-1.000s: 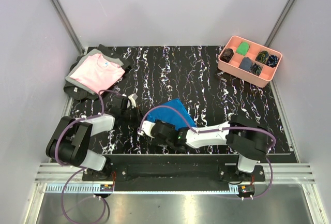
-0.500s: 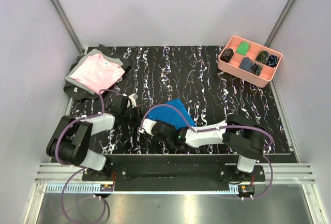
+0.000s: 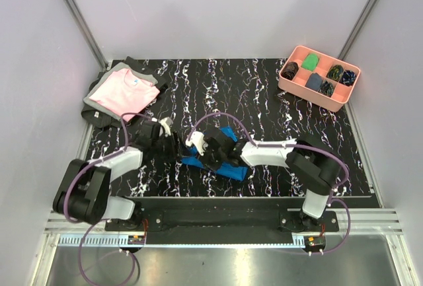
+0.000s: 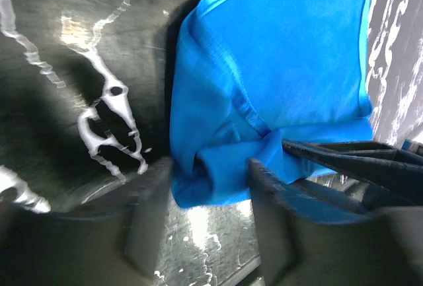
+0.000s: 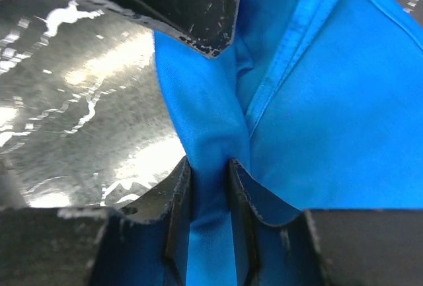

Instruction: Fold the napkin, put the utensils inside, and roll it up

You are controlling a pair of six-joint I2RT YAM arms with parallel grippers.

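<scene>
The blue napkin (image 3: 225,168) lies bunched on the black marbled table, near its front edge and between the two arms. My right gripper (image 3: 201,148) is near the cloth's middle. In the right wrist view it (image 5: 208,187) is shut on a raised fold of the napkin (image 5: 317,101). My left gripper (image 3: 173,146) comes in from the left. In the left wrist view it (image 4: 208,193) stands open, with a rolled corner of the napkin (image 4: 264,68) between its fingers (image 4: 274,226). The utensils are out of view.
A pink folded shirt (image 3: 125,91) lies at the back left of the table. A salmon compartment tray (image 3: 309,94) with small cloth bundles sits at the back right. The table's front edge runs just below the napkin.
The left gripper has opened. The right gripper has swung away from me and closed on a fold. The napkin has shifted and bunched.
</scene>
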